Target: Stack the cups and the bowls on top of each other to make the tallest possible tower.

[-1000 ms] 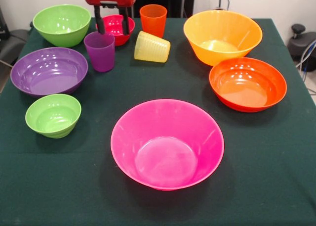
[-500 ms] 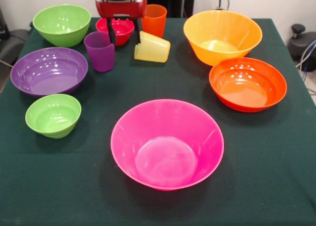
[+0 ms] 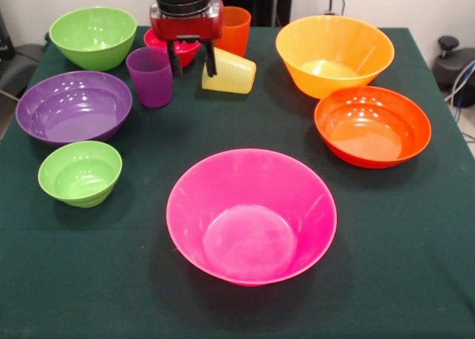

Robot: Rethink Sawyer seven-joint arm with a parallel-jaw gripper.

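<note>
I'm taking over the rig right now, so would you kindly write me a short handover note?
Gripper: open, empty, hanging between the purple cup and the tipped yellow cup.
Orange cup and small red bowl stand behind it.
Pink bowl sits front centre, empty; the other bowls lie separately around the table.
Done: nothing stacked.
Left: the whole tower.

Gripper (image 3: 193,64) open, fingers down between purple cup (image 3: 150,76) and tipped yellow cup (image 3: 229,71). Pink bowl (image 3: 251,216) nearest camera, empty. Nothing stacked.
</note>
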